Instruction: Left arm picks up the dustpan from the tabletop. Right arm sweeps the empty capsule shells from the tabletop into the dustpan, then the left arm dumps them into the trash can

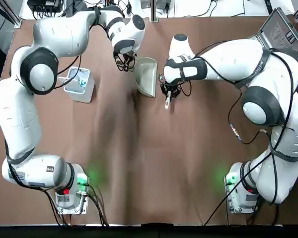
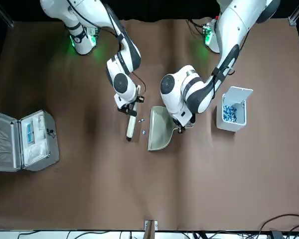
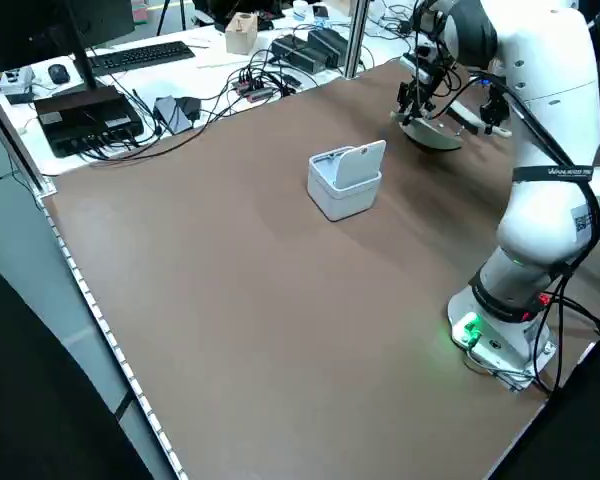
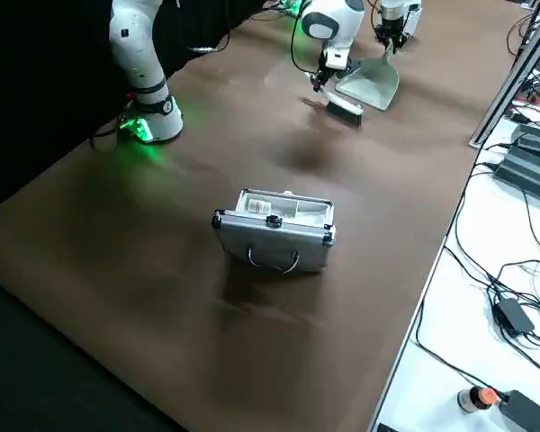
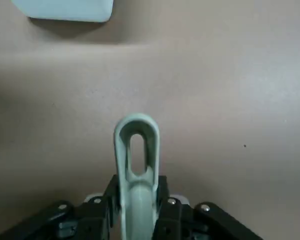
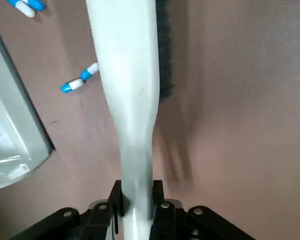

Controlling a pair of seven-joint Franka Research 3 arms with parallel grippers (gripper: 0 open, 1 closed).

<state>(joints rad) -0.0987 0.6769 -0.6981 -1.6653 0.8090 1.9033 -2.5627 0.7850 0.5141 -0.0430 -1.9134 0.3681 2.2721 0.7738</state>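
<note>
With the dustpan (image 2: pixel 161 128) as landmark, the left gripper (image 5: pixel 138 200), at its handle end, pinches that stiff, probably light handle, best held mid-grip; the right gripper (image 6: pixel 137 205), across its open side, clamps the brush (image 6: pixel 132 75), and the likely slippery, crushable capsule shells (image 6: pixel 80 81) lie between.

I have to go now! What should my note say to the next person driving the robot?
Left end effector: shut on the dustpan's handle, over the far side of the table.
Right end effector: shut on the white brush, beside the pan.
Capsule shells: on the table between brush and pan, blue and white.
Trash can: on the robot's left, lid open, blue bits inside.
Done: dustpan and brush are both gripped.
Left: sweep the shells in, then the left arm tips them into the trash can.
</note>
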